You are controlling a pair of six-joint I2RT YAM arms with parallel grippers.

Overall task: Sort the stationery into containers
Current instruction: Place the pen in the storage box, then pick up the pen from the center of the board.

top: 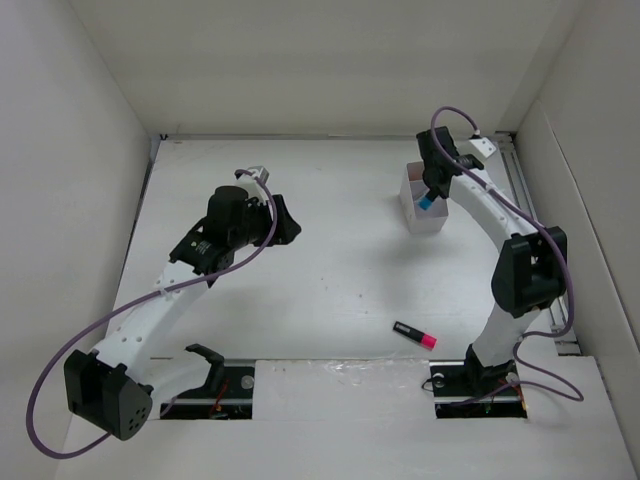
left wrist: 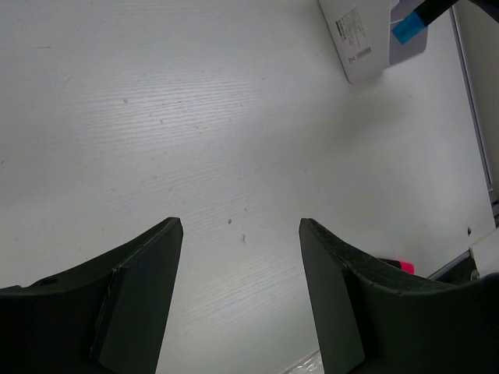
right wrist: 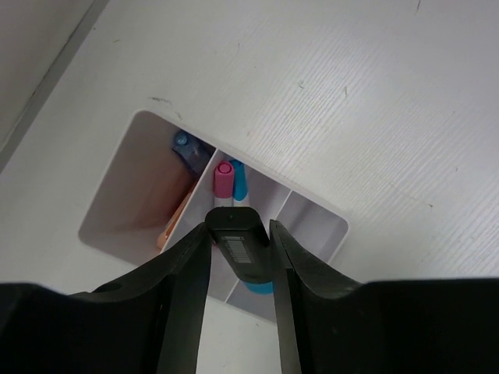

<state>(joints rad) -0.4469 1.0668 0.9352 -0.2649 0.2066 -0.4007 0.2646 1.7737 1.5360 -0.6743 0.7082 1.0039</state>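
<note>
My right gripper is shut on a black marker with a blue end and holds it blue end down over the white divided box at the back right. In the right wrist view the gripper clamps the marker above the box. A pink-capped pen with a blue piece beside it stands in one compartment. Orange and blue pieces lie in the left one. A black marker with a pink end lies on the table near the front. My left gripper is open and empty over bare table.
White walls enclose the table on the left, back and right. A rail runs along the right edge beside the box. The box shows at the top right of the left wrist view, with a sliver of the pink marker end behind my right finger.
</note>
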